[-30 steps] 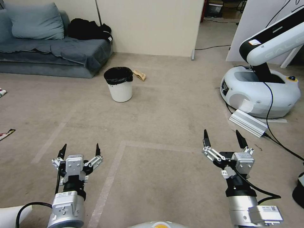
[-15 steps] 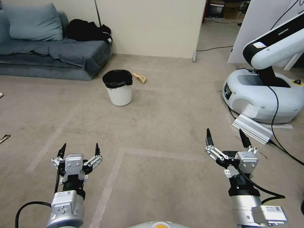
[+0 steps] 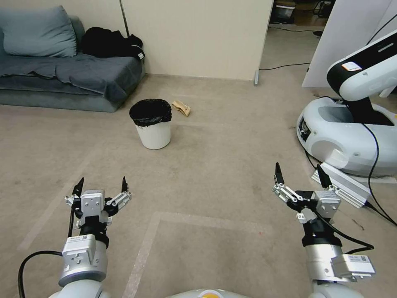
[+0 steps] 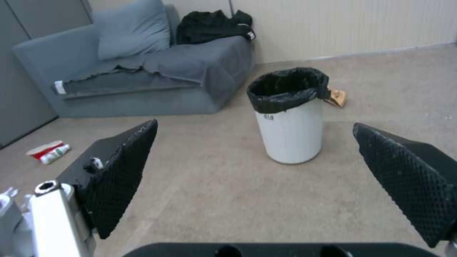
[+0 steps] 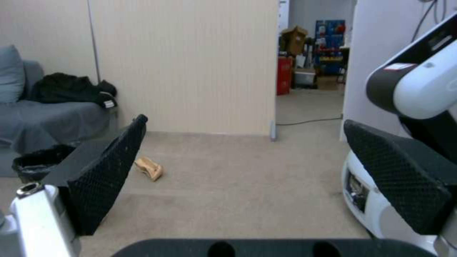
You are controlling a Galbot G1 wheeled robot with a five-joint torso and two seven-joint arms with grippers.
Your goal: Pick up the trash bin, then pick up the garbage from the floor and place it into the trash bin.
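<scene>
Pincers first: the left pincer (image 3: 101, 186) is held high over the floor (image 3: 215, 165), near the robot, with its two black fingers (image 4: 121, 171) spread wide apart and nothing between them. The right pincer (image 3: 300, 177) is held the same way on the other side, its fingers (image 5: 102, 175) also wide apart and holding nothing. Both point forward.

Farther out from the left pincer stands the trash bin (image 3: 152, 124). It is round and white, it stands upright on the floor, and a black bag (image 4: 285, 87) is folded over its rim. It is well apart from both pincers.

Just behind the bin, on its right side, lies a crumpled tan paper (image 3: 182, 108) on the floor. It is close to the bin, but I cannot tell if they touch.

From the left wrist view, a squashed red-and-white cup (image 4: 44, 149) and a green-labelled bottle (image 4: 57, 154) lie side by side on the floor, off to the left and near the front of the sofa (image 3: 62, 80).

The grey sofa stands behind the bin on the left, with a big cushion (image 3: 39, 32) and a black heap of cloth (image 3: 109, 43) on it. A pale wall (image 3: 194, 37) is behind that.

On the right is another white robot (image 3: 351, 132) with a black cable (image 3: 374, 165), and a flat silver box (image 3: 343, 184) lies on the floor next to it, near the right pincer.
</scene>
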